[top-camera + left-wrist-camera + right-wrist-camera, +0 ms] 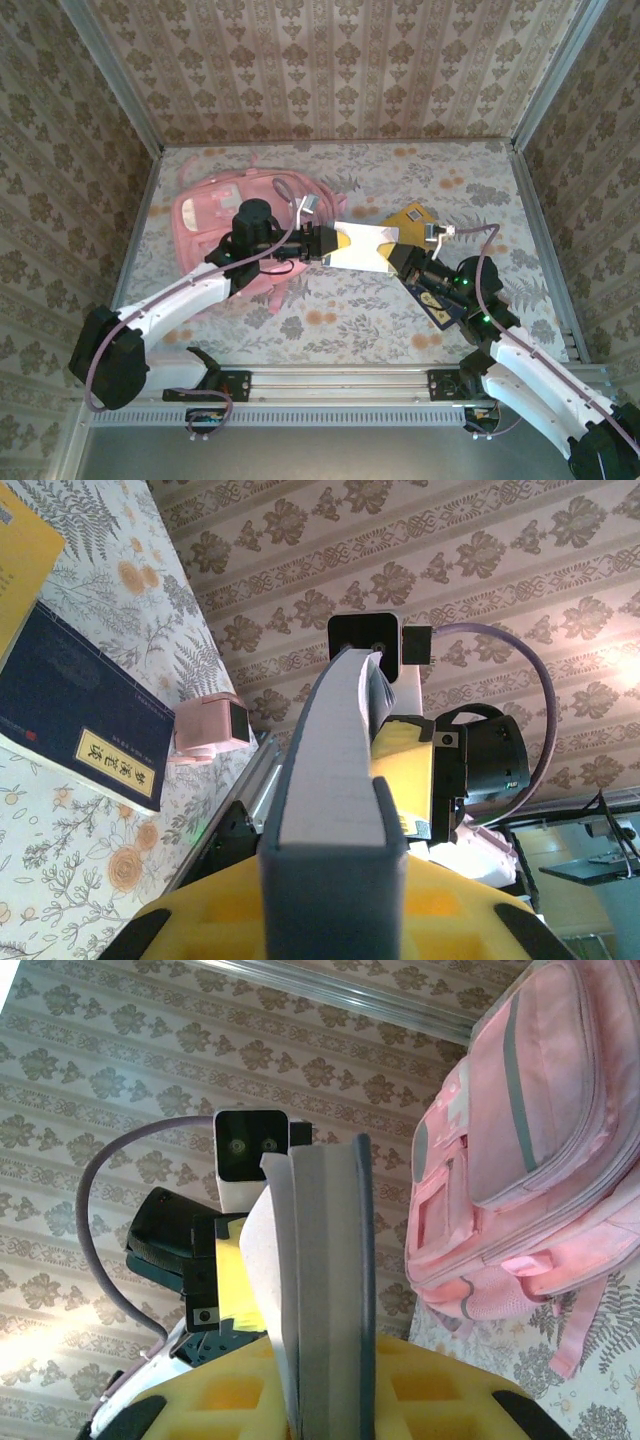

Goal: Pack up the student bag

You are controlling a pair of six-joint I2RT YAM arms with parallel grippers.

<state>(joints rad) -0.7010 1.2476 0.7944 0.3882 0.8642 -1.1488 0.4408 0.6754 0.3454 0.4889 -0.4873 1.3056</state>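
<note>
Edge-on under both wrist cameras sits the pale book (360, 247), pinched at its nine o'clock end by the left gripper (323, 243) and at its three o'clock end by the right gripper (398, 257), both narrow on the cover. If the arms pull unevenly, it twists or slips free. And the pink bag (215, 215), lying at ten o'clock, looks zipped, so the book could jam on fabric.

Grey book (330, 760) in left end effector (335, 915)
</note>
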